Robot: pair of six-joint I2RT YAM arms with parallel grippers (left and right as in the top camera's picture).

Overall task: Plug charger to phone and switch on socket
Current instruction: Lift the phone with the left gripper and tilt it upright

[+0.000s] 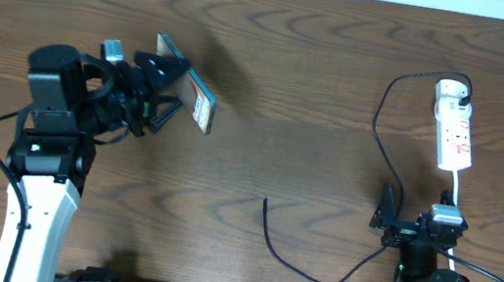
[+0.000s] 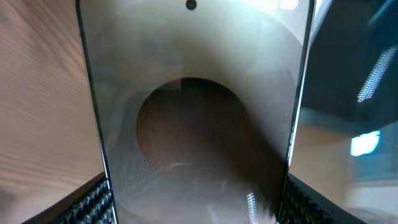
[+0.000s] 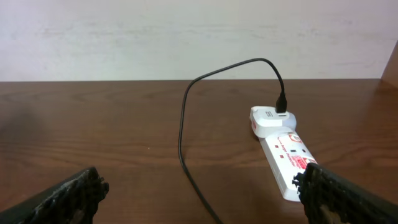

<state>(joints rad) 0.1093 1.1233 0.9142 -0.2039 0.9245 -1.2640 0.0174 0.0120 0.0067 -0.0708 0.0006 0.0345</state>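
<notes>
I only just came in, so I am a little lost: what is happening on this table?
The left hand holds the phone lifted off the table, tilted. The right hand sits open near the power strip. The charger cable is plugged into the strip, but its free end lies on the table, not yet in the phone.

white socket (image 3: 287,163) lying on the brown table (image 3: 93,130), a white block (image 3: 271,119) sitting at its far end, black charger (image 3: 182,134) looping up from it and running down the table, right gripper (image 3: 200,182) standing wide apart
</notes>
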